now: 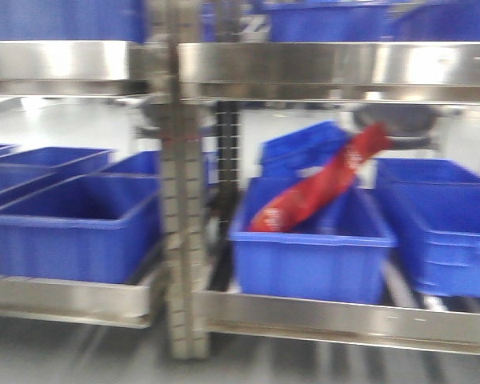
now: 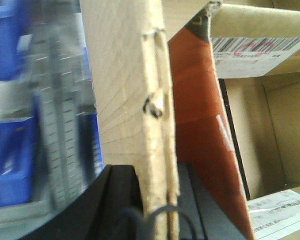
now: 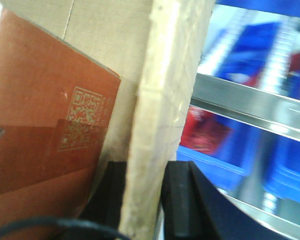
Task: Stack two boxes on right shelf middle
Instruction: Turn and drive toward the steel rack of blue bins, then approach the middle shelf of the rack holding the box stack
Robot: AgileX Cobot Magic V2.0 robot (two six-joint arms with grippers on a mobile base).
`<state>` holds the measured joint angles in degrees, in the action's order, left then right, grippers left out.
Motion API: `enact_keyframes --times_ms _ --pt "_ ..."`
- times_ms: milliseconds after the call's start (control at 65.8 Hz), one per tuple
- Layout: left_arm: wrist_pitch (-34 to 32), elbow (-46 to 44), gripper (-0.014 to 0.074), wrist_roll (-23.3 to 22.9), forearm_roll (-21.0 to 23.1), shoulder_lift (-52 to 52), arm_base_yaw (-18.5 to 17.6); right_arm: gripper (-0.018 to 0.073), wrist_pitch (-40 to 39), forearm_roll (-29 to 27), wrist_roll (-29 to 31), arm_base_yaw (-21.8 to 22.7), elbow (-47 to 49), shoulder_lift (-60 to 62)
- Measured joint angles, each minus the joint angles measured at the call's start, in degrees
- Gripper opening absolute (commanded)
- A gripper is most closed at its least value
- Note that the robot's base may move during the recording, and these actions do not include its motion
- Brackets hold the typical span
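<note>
In the left wrist view my left gripper is shut on the upright edge of a brown cardboard box wall, one black finger on each side. My right gripper in the right wrist view is likewise shut on a cardboard box wall. An orange-brown packet lies inside the open box, and its printed square code shows beside the right fingers. The right shelf shows an upper steel level and a lower one; I cannot tell which is the middle. Neither the boxes nor the grippers appear in the front view.
Blue plastic bins fill the lower level, one holding a red packet. More blue bins stand on the left shelf. A grey perforated upright divides the two shelves. A barcode label sits on a cardboard flap.
</note>
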<state>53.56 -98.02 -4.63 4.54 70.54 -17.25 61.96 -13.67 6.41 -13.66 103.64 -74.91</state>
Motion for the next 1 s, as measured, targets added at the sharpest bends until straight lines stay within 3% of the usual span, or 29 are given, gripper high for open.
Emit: enact_keyframes --times_ms 1004 --pt "0.0 0.0 -0.0111 0.0 0.0 0.0 0.0 -0.0153 0.0 0.0 0.0 0.0 0.0 0.0"
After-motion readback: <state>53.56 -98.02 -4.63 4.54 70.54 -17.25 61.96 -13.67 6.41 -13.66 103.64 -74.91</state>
